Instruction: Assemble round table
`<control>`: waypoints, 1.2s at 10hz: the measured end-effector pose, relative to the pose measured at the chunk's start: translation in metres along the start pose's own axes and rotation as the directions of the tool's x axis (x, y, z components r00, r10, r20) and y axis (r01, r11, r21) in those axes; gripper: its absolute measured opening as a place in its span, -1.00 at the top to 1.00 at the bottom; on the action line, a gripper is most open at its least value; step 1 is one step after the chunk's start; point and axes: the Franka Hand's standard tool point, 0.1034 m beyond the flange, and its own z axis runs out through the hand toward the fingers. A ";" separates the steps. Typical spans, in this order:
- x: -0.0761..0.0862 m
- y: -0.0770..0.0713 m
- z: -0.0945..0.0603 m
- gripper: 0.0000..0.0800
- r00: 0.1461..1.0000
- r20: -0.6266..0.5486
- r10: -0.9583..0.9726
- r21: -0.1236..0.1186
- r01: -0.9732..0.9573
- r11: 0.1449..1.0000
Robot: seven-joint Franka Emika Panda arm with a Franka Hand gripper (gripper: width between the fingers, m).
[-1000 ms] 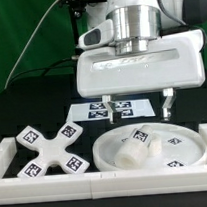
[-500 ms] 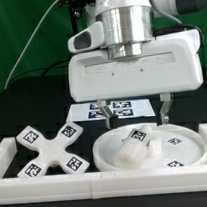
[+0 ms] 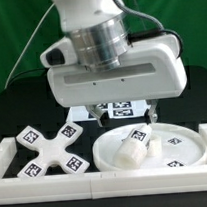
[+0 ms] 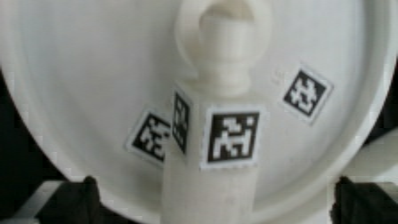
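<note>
The large round disc (image 3: 181, 157) lies flat inside the white frame at the exterior view's right. The short cylindrical leg (image 3: 135, 147) lies on its side on the disc. My gripper (image 3: 120, 114) hangs open just above the leg, tilted, one finger to each side of it and touching nothing. In the wrist view the leg (image 4: 217, 130) runs down the middle over the disc (image 4: 89, 90), and the dark fingertips (image 4: 64, 200) stand well apart on either side of it. The X-shaped cross base (image 3: 52, 150) lies at the exterior view's left.
A low white frame (image 3: 47, 185) borders the work area at the front and sides. The marker board (image 3: 120, 107) lies flat behind the disc, partly hidden by my gripper. A black cable trails over the dark background at the back left.
My gripper has shifted toward the exterior view's left, turned and tilted. Its jaws stay wide apart. The leg, the disc and the cross base have not moved.
</note>
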 end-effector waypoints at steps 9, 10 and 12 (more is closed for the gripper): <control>0.027 -0.005 0.010 -0.62 0.991 0.117 0.063 -0.009 -0.063 0.998; 0.027 -0.001 0.010 -0.62 0.978 0.184 0.093 -0.017 -0.091 0.996; 0.030 0.004 0.008 -0.62 0.954 0.268 0.137 -0.033 -0.133 0.991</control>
